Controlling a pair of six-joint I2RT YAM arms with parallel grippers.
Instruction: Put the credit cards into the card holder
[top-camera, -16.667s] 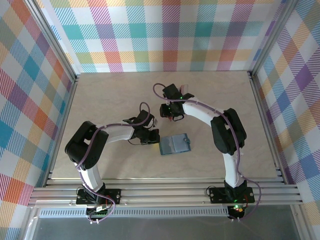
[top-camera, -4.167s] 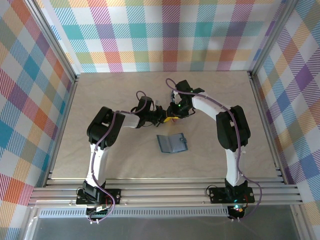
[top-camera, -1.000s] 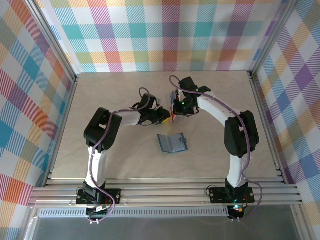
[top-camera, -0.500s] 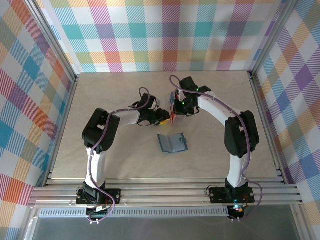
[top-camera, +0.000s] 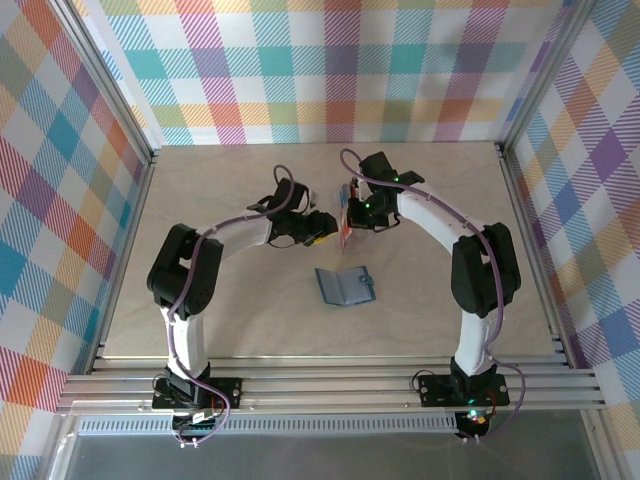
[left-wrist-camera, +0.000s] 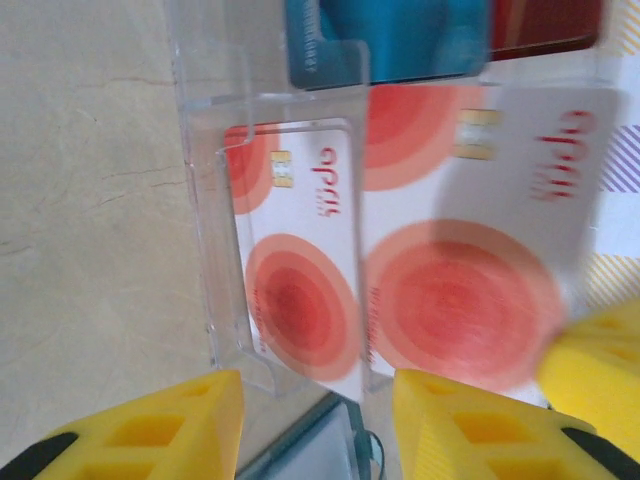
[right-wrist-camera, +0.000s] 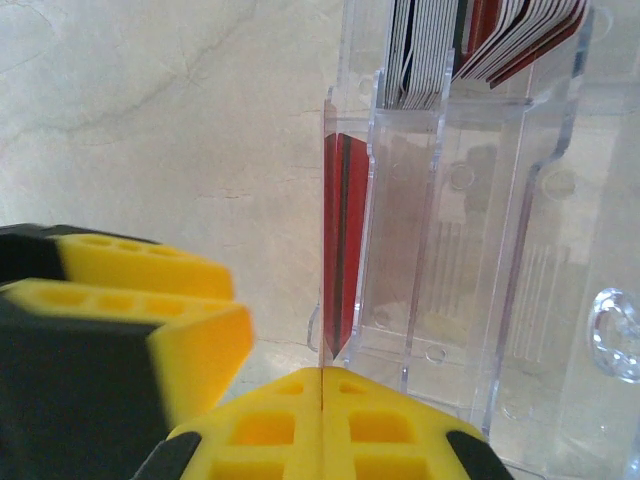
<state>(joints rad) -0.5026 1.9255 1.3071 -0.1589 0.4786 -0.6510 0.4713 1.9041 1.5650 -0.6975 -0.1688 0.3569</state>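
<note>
The teal card holder (top-camera: 345, 285) lies half open on the table, in front of both grippers. My right gripper (top-camera: 356, 212) (right-wrist-camera: 322, 400) is shut on the front wall of a clear plastic case (top-camera: 346, 214) (right-wrist-camera: 480, 250) and holds it upright. A red credit card (right-wrist-camera: 338, 250) stands edge-on behind that wall. My left gripper (top-camera: 322, 229) (left-wrist-camera: 318, 430) is open, its yellow fingers either side of the case's lower edge. In front of it are white credit cards with red circles (left-wrist-camera: 295, 280), one in a clear pocket. A blue card (left-wrist-camera: 390, 40) shows above them.
A stack of more cards (right-wrist-camera: 480, 40) fills the case's rear slots. The two grippers are almost touching, and a left finger (right-wrist-camera: 130, 300) shows beside the right fingertips. Bare tabletop (top-camera: 230, 310) surrounds the card holder, bounded by checked walls and a metal frame.
My left gripper's jaws have opened wider at the case, and the left arm's elbow has swung to the left. The right gripper has risen, moved sideways and closed.
</note>
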